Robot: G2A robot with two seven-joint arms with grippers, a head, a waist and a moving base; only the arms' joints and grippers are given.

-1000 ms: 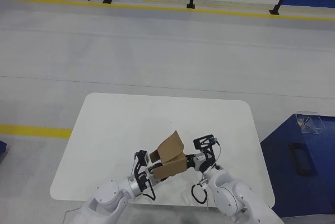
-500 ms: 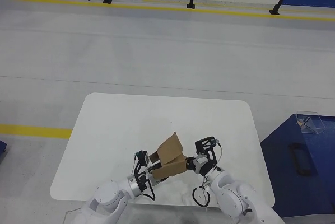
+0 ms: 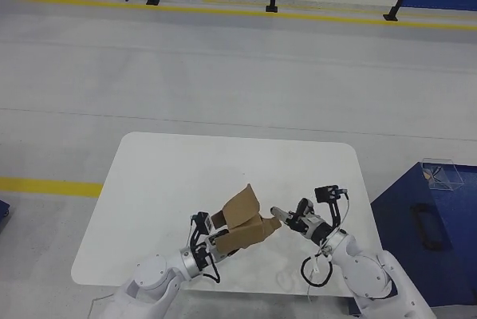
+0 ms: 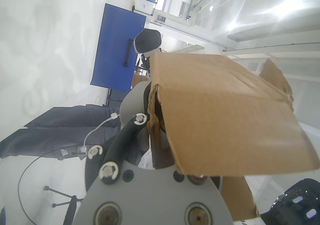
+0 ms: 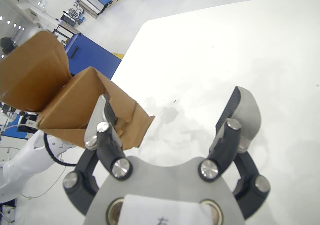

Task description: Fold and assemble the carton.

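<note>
**Item: carton, brown cardboard, partly folded.** We place it above the near middle of the surface, lifted clear of it, with one flap standing up toward the far side.

**Change:** the right gripper has moved away. It was against the carton's right end and has drawn back to the right. It is still open, jaws spread wide, with one fingertip just beside the carton's right edge; we cannot tell whether it touches.

**Holder:** the left gripper stays clenched on the carton's near-left end and bears it alone.

**Versus earlier frame:** the carton has hardly shifted, and the right arm sits farther right.

**Our reading:** one press or fold looks finished. We judge the right gripper is free to grip the raised flap, and the assembly is not yet complete.
</note>
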